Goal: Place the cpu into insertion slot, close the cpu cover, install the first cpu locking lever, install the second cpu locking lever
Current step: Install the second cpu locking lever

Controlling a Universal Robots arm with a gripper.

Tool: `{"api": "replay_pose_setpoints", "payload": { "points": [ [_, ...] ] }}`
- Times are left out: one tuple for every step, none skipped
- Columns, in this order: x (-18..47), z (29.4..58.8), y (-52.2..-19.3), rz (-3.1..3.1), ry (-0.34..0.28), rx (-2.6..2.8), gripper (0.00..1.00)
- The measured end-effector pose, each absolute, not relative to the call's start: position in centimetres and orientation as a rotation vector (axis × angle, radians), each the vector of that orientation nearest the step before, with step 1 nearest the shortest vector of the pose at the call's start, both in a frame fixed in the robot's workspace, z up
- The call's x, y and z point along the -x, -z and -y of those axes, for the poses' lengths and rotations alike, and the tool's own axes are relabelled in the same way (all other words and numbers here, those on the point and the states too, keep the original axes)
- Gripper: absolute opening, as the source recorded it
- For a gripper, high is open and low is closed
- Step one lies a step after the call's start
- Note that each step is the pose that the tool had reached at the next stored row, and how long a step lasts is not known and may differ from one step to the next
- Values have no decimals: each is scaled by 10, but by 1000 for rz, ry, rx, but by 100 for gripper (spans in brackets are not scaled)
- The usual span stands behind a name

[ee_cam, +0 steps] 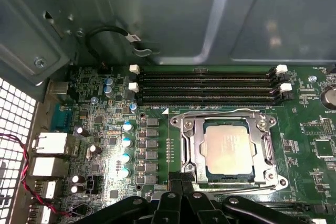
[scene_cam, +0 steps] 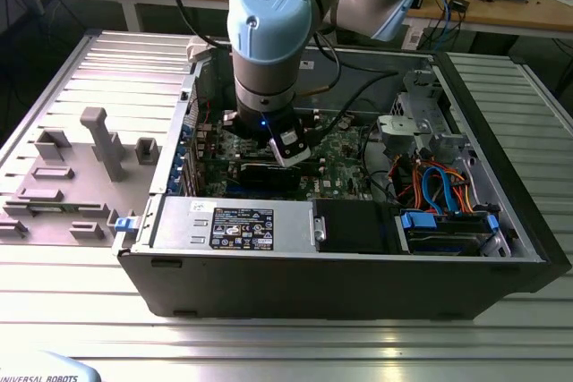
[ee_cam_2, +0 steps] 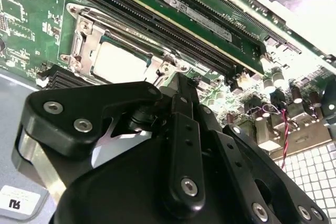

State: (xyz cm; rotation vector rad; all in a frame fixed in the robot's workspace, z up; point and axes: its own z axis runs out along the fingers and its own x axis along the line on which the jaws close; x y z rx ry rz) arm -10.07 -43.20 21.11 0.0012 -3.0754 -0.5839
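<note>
The cpu sits under the cpu cover; gripper apparently beside its edge.

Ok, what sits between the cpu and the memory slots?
In the first wrist view, the cover frame's edge and a thin wire lever lie between the cpu and the memory slots.

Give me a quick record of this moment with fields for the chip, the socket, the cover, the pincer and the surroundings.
cpu: seated in the socket, silver top showing
insertion slot: on the green motherboard, beside the memory slots
cpu cover: down, framing the chip
pincer: low, at the socket's edge
setting: open computer case on a metal table
</note>
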Motion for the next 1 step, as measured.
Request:
{"api": "replay_pose_setpoints", "payload": {
  "points": [
    [101, 432, -211, 3075, 584, -1, 11]
  ]
}}
